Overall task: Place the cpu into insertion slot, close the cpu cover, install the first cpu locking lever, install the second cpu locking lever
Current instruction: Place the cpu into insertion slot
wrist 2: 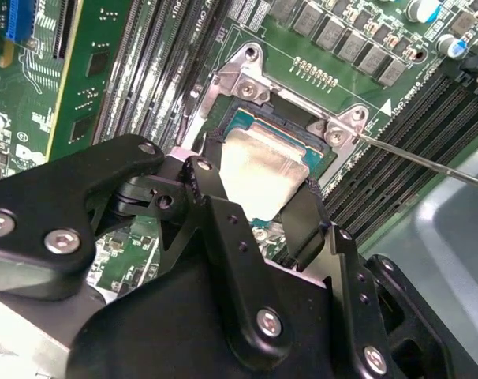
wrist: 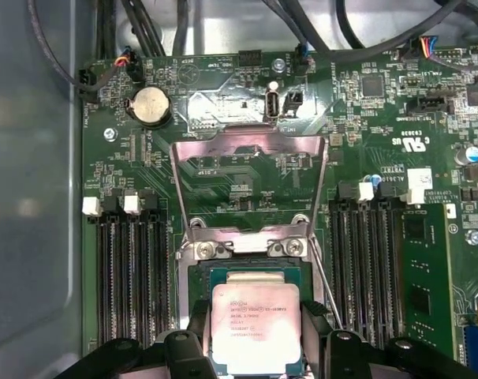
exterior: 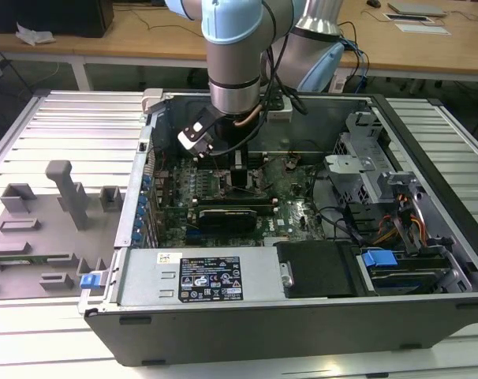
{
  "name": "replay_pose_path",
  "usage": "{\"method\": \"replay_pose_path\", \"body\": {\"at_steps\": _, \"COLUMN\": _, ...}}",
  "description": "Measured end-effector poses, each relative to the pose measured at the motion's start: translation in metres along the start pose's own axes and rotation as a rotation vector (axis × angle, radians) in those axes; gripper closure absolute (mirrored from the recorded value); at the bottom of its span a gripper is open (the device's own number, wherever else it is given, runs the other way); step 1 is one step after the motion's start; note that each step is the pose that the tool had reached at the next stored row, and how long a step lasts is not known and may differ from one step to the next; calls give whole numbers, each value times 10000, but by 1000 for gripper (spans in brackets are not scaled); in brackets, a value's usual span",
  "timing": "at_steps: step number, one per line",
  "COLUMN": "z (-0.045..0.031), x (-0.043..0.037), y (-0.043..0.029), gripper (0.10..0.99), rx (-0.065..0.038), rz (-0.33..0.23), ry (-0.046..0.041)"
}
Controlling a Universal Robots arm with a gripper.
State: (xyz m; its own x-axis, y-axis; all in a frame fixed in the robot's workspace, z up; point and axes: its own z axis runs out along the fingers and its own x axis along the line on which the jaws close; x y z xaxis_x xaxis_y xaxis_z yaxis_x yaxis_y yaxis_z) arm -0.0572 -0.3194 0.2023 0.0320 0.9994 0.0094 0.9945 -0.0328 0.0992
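I see the cpu (wrist: 253, 332) right at the insertion slot (wrist: 198, 278), seated or a hair above, I can't tell. My gripper (wrist: 255, 316) is clamped on its two opposite edges. The cpu cover (wrist: 247, 144) stands swung open beyond the slot.

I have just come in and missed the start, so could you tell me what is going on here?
A robot arm reaches into an open computer case. Its gripper holds the cpu by two sides right at the insertion slot on the motherboard; whether the chip is seated I cannot tell. The cpu cover stands swung open, away from the slot.
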Motion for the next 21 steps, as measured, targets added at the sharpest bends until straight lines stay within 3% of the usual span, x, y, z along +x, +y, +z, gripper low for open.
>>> {"method": "replay_pose_path", "body": {"at_steps": 10, "z": 42, "x": 2, "y": -2, "gripper": 545, "rx": 2, "rz": -238, "ry": 44}}
{"method": "replay_pose_path", "body": {"at_steps": 12, "z": 42, "x": 2, "y": -2, "gripper": 533, "rx": 2, "rz": -238, "ry": 47}}
{"method": "replay_pose_path", "body": {"at_steps": 13, "z": 42, "x": 2, "y": -2, "gripper": 471, "rx": 2, "rz": -238, "ry": 49}}
{"method": "replay_pose_path", "body": {"at_steps": 15, "z": 40, "x": 2, "y": -2, "gripper": 471, "rx": 3, "rz": -238, "ry": 50}}
{"method": "replay_pose_path", "body": {"at_steps": 21, "z": -43, "x": 3, "y": 7, "gripper": 471, "rx": 2, "rz": -237, "ry": 51}}
